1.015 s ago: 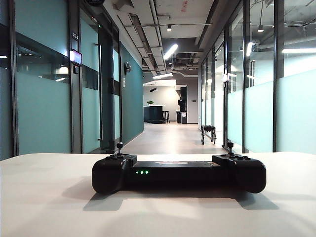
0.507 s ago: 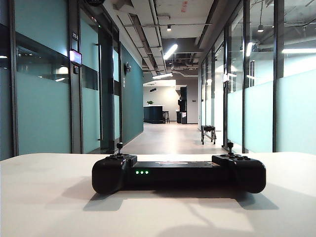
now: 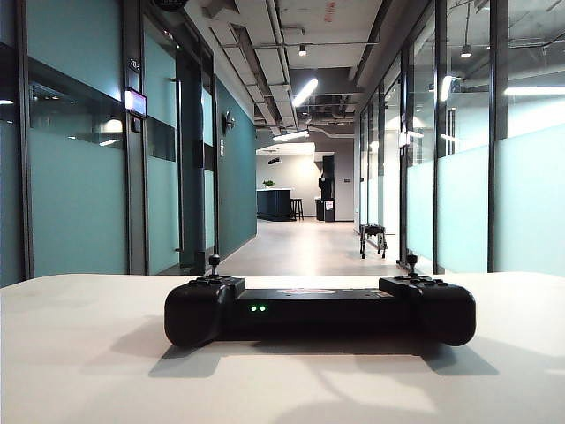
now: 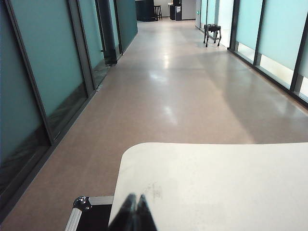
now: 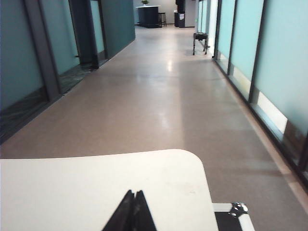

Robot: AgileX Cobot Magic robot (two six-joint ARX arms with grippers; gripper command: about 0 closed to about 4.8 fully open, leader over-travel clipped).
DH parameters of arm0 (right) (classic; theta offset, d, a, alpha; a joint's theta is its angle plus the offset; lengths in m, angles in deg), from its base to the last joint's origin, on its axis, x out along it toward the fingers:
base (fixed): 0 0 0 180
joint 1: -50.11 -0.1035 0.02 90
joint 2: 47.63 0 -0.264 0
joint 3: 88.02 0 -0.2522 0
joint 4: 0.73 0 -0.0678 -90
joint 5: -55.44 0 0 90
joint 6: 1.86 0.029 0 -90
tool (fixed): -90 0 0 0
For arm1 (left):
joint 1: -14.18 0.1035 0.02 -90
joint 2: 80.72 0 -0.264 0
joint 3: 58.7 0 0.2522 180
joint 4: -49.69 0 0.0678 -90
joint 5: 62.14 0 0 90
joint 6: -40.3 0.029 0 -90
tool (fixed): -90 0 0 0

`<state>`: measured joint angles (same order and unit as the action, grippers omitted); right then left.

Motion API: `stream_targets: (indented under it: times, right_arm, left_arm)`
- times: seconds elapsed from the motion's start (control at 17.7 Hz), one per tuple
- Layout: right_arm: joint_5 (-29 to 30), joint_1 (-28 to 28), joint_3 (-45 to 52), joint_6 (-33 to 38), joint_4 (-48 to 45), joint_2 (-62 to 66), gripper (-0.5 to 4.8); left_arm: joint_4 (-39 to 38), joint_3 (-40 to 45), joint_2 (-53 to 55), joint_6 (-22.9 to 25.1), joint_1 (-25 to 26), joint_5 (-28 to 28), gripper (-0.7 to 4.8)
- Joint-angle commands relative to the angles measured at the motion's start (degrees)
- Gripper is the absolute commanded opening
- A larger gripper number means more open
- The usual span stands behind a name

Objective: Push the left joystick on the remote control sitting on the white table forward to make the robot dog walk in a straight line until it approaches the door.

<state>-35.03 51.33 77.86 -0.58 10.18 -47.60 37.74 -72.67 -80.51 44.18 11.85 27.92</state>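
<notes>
- Shadows on the white worktop (image 3: 79,353) shift; the third green light on the remote control (image 3: 318,311) goes out.
- The robot dog (image 3: 372,238) stands far down the corridor, unchanged.
- Left gripper (image 4: 134,211) and right gripper (image 5: 134,208): jaws closed, empty, clear of the left joystick (image 3: 214,262).
- The push has not begun.

No text, label or brand can be read with certainty. A small white number plate (image 3: 134,64) is seen on the dark door frame (image 3: 134,177) along the corridor's left side, but its digits are too small to be made out.

Robot dog (image 3: 372,238) too distant for detail
</notes>
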Motion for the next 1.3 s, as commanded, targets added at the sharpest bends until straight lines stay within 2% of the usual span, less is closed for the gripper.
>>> stream_targets:
  times: [0.06,0.45,1.3]
  right_arm:
    - [-2.64,-0.09,0.31,0.20,-0.83,-0.17,-0.04]
    - [-0.42,-0.09,0.33,0.20,0.76,-0.17,-0.04]
    - [-0.46,0.04,0.31,0.20,1.03,-0.17,-0.04]
  left_arm:
    - [0.39,-0.17,0.02,0.22,0.00,-0.09,-0.05]
    - [0.39,-0.17,0.02,0.22,0.00,-0.09,-0.05]
    - [0.39,-0.17,0.02,0.22,0.00,-0.09,-0.05]
